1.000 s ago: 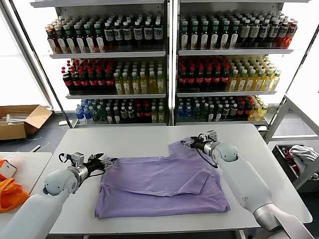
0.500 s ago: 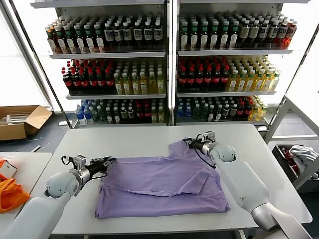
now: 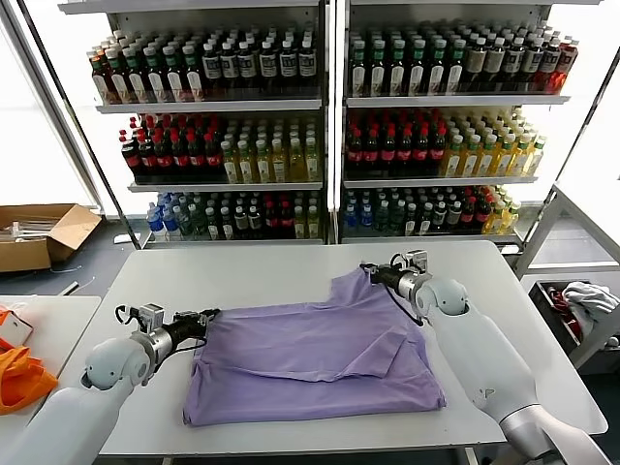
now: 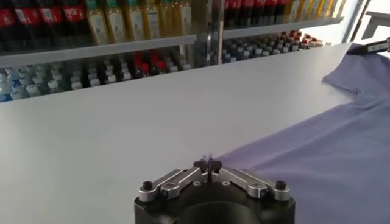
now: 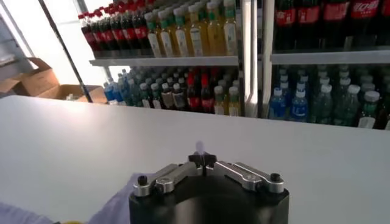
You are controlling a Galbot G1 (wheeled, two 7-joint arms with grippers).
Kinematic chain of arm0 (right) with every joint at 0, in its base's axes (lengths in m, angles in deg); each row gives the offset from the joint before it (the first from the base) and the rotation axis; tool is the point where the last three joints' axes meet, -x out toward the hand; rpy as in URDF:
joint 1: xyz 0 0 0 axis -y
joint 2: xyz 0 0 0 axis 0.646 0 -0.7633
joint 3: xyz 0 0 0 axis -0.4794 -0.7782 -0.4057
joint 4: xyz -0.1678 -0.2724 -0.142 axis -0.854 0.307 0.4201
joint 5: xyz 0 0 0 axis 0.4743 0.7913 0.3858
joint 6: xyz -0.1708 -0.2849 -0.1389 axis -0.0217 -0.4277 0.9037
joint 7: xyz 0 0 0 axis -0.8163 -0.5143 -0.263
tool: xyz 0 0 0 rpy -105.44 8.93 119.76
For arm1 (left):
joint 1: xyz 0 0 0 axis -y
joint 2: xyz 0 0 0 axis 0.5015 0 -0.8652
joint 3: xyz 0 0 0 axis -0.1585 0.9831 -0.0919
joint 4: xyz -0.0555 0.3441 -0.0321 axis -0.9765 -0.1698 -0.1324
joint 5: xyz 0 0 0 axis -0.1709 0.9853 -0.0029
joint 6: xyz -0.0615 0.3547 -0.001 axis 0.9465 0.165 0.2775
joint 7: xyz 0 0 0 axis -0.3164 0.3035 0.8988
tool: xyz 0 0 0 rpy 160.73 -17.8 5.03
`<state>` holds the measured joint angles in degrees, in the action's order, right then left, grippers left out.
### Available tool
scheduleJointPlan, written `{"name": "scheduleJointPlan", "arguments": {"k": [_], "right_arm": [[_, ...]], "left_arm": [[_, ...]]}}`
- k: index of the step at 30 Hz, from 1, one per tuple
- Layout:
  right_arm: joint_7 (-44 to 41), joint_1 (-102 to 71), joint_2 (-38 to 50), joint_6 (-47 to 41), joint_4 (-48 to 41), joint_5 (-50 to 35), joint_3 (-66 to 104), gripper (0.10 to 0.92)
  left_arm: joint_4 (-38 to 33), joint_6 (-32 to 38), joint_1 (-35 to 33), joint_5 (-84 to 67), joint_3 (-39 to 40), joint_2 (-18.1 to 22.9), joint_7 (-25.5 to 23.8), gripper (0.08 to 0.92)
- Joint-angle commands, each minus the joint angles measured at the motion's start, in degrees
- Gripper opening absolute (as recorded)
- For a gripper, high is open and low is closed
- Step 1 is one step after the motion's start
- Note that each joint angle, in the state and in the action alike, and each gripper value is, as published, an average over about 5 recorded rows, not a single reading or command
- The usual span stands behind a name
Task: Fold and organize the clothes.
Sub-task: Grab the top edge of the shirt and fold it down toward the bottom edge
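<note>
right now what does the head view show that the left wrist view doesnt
Only the head view shows the whole lavender T-shirt, the right gripper shut on its far corner, the cardboard box and the orange fabric. Only the left wrist view shows the left gripper pinching the hem up close. Both show the white table and the bottle shelves.

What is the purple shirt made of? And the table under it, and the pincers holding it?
The purple shirt looks like soft, matte cloth, probably cotton knit: it creases and drapes. The table seems a hard, smooth board, pale grey with a slight sheen, maybe laminate. The left pincer and right pincer look like dark metal, with silvery links and bolts in the wrist views.
</note>
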<state>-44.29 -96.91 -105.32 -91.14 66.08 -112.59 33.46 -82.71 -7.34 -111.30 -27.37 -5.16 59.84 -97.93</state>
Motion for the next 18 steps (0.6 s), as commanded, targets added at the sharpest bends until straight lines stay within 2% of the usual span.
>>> {"name": "scheduleJointPlan", "arguments": {"k": [1, 9, 18], "right_arm": [[1.2, -5.2, 3.8, -1.3, 12.9, -6.2, 3.3, 0.106], [2.2, -15.9, 10.9, -2.5, 26.6, -10.8, 8.4, 0.106], [2.3, -30.8, 17.3, -2.5, 39.5, -14.7, 16.3, 0.106]], "left_arm": [[-12.3, 0.2, -5.3, -1.5, -5.4, -1.4, 0.4, 0.086], [-21.0, 0.2, -13.1, -1.7, -11.7, -3.4, 1.2, 0.085], [-27.3, -0.6, -21.9, -1.8, -17.5, -4.7, 2.8, 0.085]]}}
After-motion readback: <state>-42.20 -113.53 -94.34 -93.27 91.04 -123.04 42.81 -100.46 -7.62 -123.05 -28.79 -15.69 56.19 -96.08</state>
